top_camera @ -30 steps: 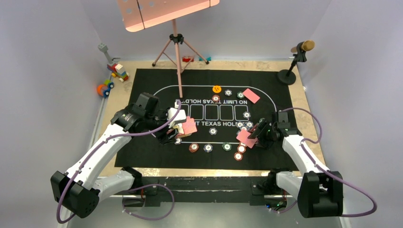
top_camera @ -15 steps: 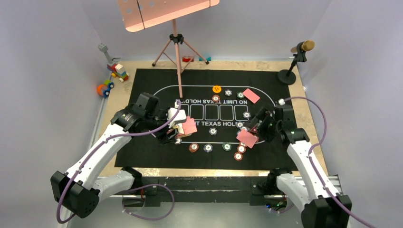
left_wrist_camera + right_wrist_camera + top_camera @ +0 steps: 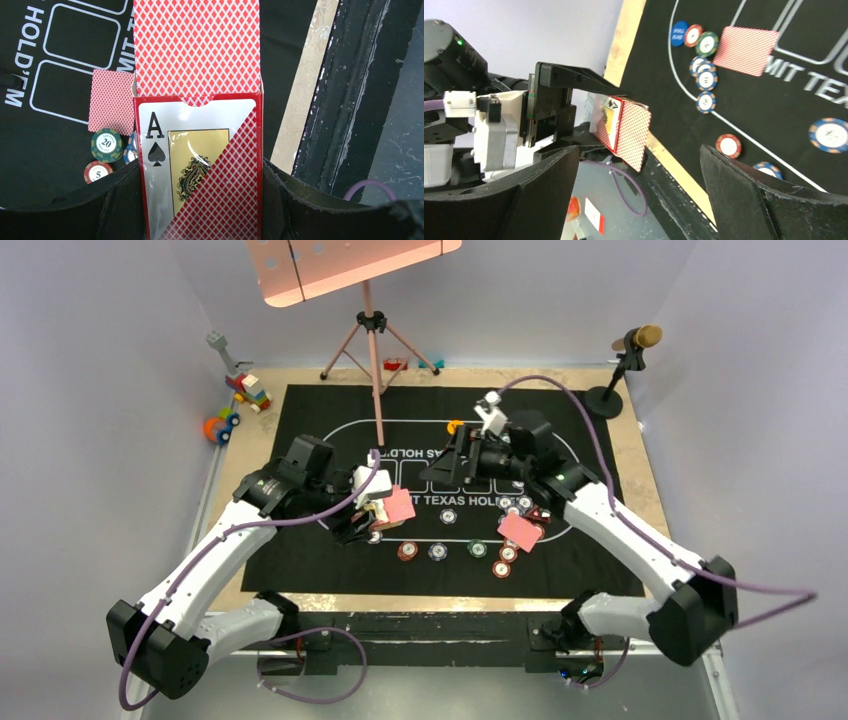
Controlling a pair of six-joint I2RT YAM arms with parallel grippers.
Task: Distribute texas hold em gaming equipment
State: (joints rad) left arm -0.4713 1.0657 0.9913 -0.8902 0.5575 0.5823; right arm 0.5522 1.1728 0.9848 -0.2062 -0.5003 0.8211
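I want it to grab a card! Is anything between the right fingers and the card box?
Nothing visible. The open right gripper faces the card box, held up by the left gripper, with only air between them.

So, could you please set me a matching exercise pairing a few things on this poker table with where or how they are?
Things:
1. card box
2. right gripper
3. loose card
4. microphone

States:
A. standing off the mat, at the far right
B. open, holding nothing
C. clamped in the left gripper
D. face down on the mat, beside chips

Pairs: 1-C, 2-B, 3-D, 4-A
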